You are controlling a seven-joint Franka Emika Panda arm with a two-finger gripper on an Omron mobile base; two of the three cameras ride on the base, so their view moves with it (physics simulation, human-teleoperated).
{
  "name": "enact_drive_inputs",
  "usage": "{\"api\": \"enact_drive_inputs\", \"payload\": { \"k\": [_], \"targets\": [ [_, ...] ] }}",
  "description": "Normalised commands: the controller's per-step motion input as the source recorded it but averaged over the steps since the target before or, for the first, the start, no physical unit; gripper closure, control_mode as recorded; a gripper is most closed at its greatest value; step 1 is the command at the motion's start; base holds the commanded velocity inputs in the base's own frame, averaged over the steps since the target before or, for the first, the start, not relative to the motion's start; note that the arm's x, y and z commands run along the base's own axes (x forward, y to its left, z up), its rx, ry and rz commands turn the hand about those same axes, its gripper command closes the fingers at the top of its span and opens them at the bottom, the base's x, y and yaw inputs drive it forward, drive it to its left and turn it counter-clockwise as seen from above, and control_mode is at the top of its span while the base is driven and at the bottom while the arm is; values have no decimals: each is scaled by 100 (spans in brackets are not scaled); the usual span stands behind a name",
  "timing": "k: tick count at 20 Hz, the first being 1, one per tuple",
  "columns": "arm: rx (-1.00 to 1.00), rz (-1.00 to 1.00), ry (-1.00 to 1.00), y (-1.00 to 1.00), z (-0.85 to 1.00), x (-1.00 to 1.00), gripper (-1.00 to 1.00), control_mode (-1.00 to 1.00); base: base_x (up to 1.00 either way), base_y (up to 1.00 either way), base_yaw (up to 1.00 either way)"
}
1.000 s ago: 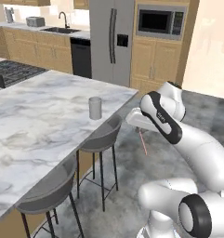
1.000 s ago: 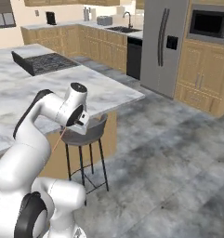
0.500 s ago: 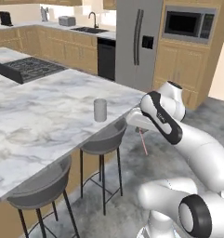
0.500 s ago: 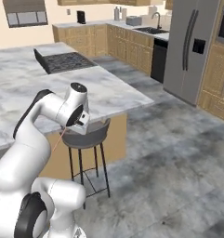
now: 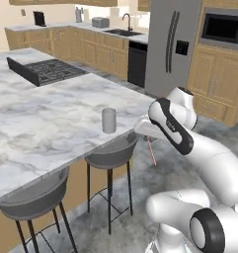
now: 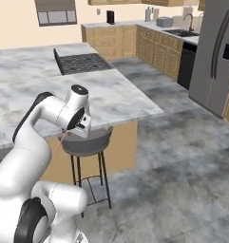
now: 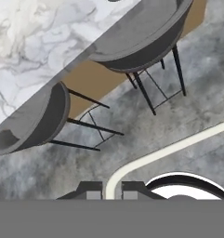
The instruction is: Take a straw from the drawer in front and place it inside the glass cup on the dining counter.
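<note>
While my claw (image 7: 105,191) points down at the floor, its two dark fingertips pinch the pale, curved straw (image 7: 155,155) between them, seen close in the hand view. From the left base view the straw (image 5: 151,149) reads as a thin reddish-pink line hanging below my hand, beside the nearer grey stool (image 5: 110,151). The right base view shows the straw (image 6: 58,144) slanting down in front of my white arm. Just beyond the stools, the glass cup (image 5: 109,120) stands upright near the edge of the marble dining counter (image 5: 36,123). Farther back sits a black cooktop (image 5: 45,71), then the steel fridge (image 5: 172,47).
</note>
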Motion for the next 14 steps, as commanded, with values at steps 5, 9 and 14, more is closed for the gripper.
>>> {"api": "enact_drive_inputs", "payload": {
  "k": [5, 9, 14],
  "targets": [
    [0, 0, 0, 0, 0, 0, 100, 100, 23, -66, 32],
    [0, 0, 0, 0, 0, 0, 100, 100, 12, -65, 33],
    [0, 0, 0, 0, 0, 0, 100, 100, 8, -52, 32]
  ]
}}
